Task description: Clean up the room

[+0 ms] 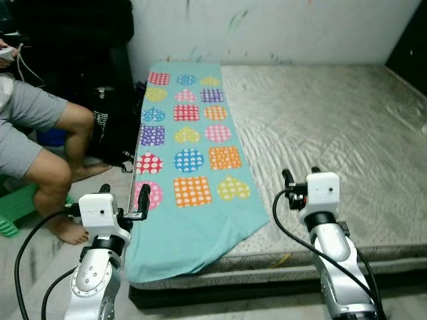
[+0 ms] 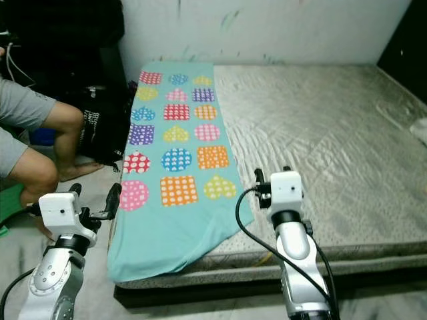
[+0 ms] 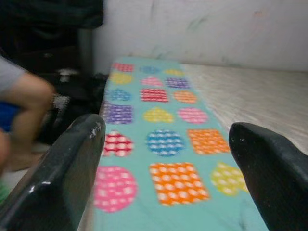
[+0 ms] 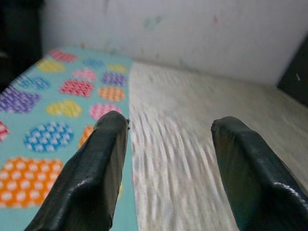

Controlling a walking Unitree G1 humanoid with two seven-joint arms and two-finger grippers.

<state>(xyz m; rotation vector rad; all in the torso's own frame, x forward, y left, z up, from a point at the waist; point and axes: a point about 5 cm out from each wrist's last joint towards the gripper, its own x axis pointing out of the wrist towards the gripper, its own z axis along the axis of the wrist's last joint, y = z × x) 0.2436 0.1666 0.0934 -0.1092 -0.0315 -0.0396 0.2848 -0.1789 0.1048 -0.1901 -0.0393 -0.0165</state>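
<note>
bed (image 1: 333, 127) bare, grey mattress against marked wall. blanket (image 1: 190, 167): teal, spotted hearts and squares, laid in a long strip along left side of mattress, near corner hanging over front edge. left gripper (image 3: 168, 168): raised near bed's front left corner, aimed along blanket, fingers spread, holding nothing. right gripper (image 4: 168, 163): raised before front edge, fingers spread, empty. person (image 1: 40, 147) seated at left, beside bed. step judged: approach, before any grasp. next move likely calls for lowering onto blanket's near edge and pinching cloth.
</note>
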